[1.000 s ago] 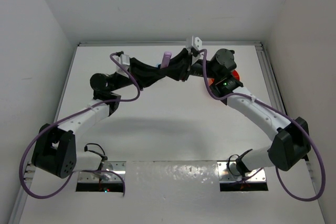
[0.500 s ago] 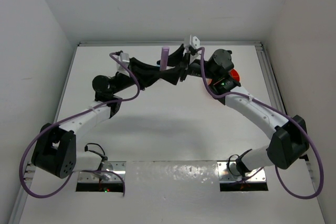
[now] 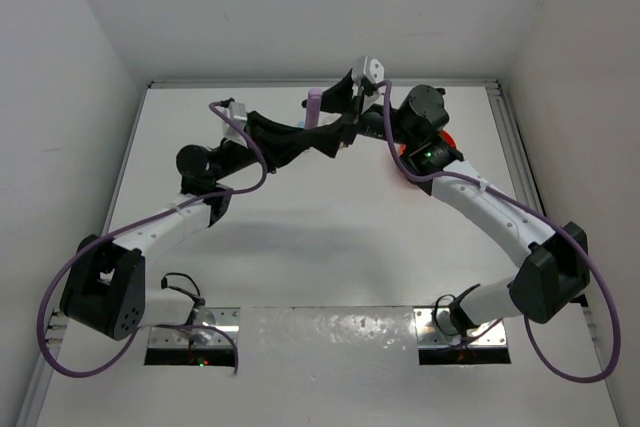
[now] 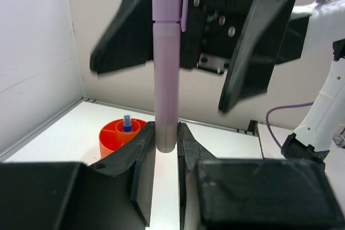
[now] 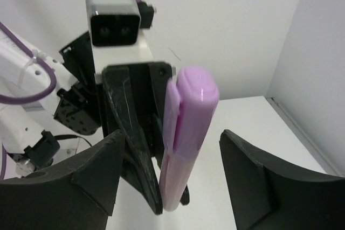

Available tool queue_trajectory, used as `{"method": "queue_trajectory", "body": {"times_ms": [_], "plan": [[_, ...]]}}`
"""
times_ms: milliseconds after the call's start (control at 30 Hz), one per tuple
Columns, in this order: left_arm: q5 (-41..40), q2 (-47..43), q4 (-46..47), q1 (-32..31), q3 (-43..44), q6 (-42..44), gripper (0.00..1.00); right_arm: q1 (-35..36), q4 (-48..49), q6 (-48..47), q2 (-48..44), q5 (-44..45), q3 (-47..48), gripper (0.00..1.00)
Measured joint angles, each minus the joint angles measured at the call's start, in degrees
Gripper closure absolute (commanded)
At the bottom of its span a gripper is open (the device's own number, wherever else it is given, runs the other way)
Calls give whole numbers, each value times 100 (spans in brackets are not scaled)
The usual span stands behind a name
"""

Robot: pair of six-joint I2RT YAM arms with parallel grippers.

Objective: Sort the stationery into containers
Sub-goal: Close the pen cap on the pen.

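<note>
**Desk:** Where is the orange tub (image 4: 111, 141)?

**Photographer:** Far right on the table (image 3: 300, 247). The left gripper (image 4: 166, 131) pinches the base of the upright lilac marker (image 4: 166, 79). The right gripper (image 5: 172, 149) has its jaws spread clear of the cap. A small blue bottle (image 4: 126, 123) stands in the tub's centre.

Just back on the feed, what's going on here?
The left gripper is shut on the lower end of a lilac marker, holding it upright. The right gripper is open, its jaws either side of the cap end without touching. An orange tub stands nearby, a small blue bottle in its centre.
</note>
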Motion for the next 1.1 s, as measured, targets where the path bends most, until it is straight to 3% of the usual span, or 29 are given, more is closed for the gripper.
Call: {"method": "queue_trajectory", "body": {"times_ms": [433,667,933,1100], "plan": [[68,-59,0,0,-55,103,100,-2,-302,-26,11,-63,625,45],[68,-61,15,2,-55,101,100,-11,-490,-79,11,-68,625,68],[85,-61,37,2,-57,98,100,-24,-494,-83,11,-70,623,70],[83,-61,46,2,-57,101,100,-24,-505,-70,11,-127,623,82]]}}
